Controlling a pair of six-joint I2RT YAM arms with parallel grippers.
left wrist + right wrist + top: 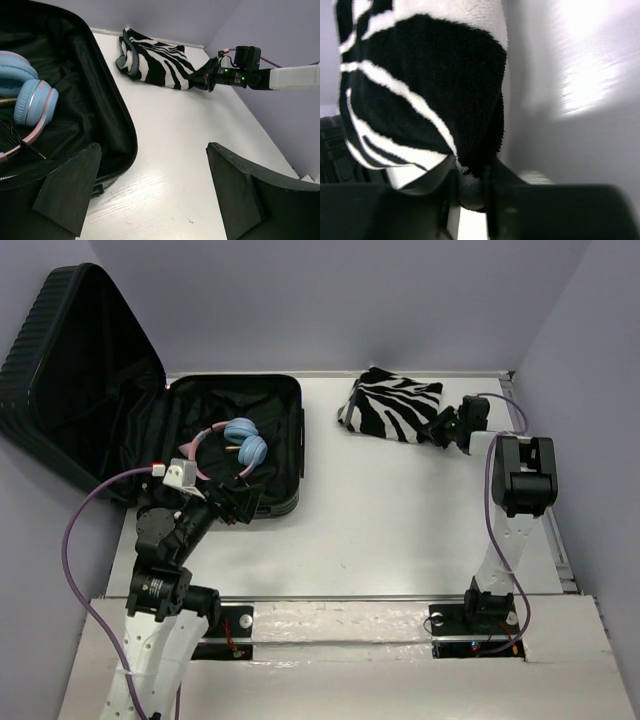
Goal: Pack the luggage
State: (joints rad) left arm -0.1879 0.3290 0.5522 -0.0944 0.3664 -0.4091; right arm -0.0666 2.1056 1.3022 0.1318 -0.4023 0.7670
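Note:
The black hard-shell luggage (70, 370) lies open at the back left, lid raised against the wall, black lining showing (95, 100). Blue and pink headphones (243, 443) lie inside it, also in the left wrist view (32, 102). A zebra-striped folded cloth (392, 407) lies at the back right (160, 62). My right gripper (436, 428) is shut on the cloth's near right corner (470, 170). My left gripper (235, 505) is open and empty at the luggage's front right corner, over the front edge.
Purple walls close in the back and both sides. A table edge strip (560, 550) runs down the right side. White table (400, 520) lies between the luggage and the right arm.

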